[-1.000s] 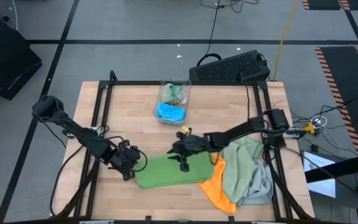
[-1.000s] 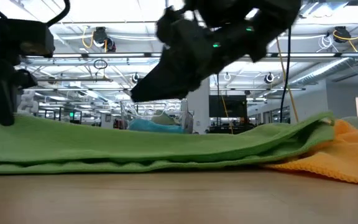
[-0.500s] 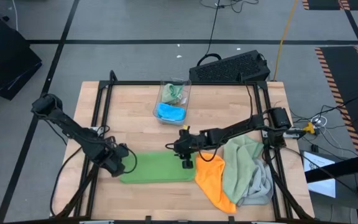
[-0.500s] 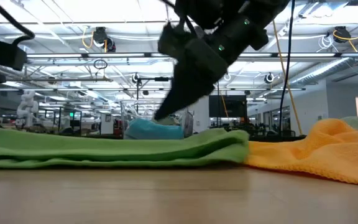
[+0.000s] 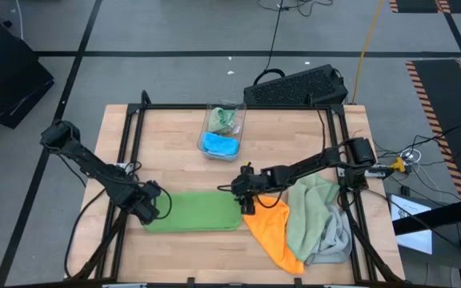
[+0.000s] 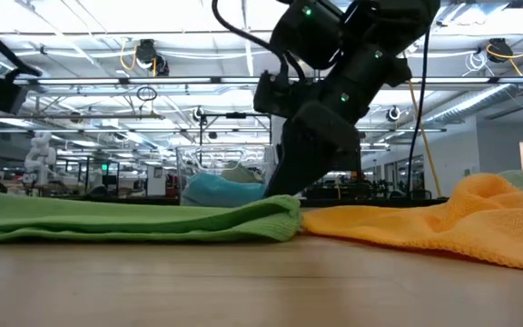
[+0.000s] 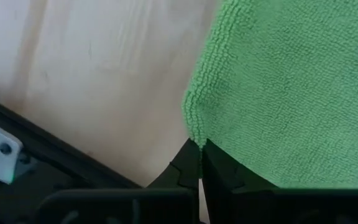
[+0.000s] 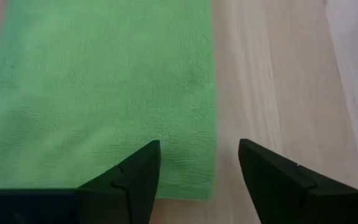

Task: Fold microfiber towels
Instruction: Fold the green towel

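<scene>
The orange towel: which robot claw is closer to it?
Right. The right claw hovers open at the orange towel's edge; the left claw pinches the bright green towel's far end.

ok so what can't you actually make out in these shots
- Layers in the bright green towel: the high view shows only its top.
- Contents of the clear bin: small in the high view, with blue and pale green cloth bunched together.
- Grey towel: mostly hidden under the sage green towel.
- Left gripper: the low view cuts it off at the edge.
</scene>
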Controlling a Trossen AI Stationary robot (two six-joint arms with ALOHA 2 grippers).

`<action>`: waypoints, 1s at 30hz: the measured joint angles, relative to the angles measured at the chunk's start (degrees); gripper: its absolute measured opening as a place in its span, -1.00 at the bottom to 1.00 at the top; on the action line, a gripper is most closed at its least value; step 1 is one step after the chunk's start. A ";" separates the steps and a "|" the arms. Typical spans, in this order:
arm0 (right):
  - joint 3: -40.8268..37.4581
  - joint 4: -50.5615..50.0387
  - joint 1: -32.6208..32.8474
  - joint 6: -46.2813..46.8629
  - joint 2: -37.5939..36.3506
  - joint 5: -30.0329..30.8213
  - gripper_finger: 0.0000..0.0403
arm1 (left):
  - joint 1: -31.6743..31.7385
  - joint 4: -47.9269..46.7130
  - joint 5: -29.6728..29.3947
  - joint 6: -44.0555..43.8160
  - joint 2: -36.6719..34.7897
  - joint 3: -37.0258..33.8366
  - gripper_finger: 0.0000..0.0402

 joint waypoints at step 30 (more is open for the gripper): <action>-8.15 39.68 3.81 -9.59 -3.85 -3.33 0.05 | 17.10 20.06 -4.78 -7.02 2.91 16.52 -0.97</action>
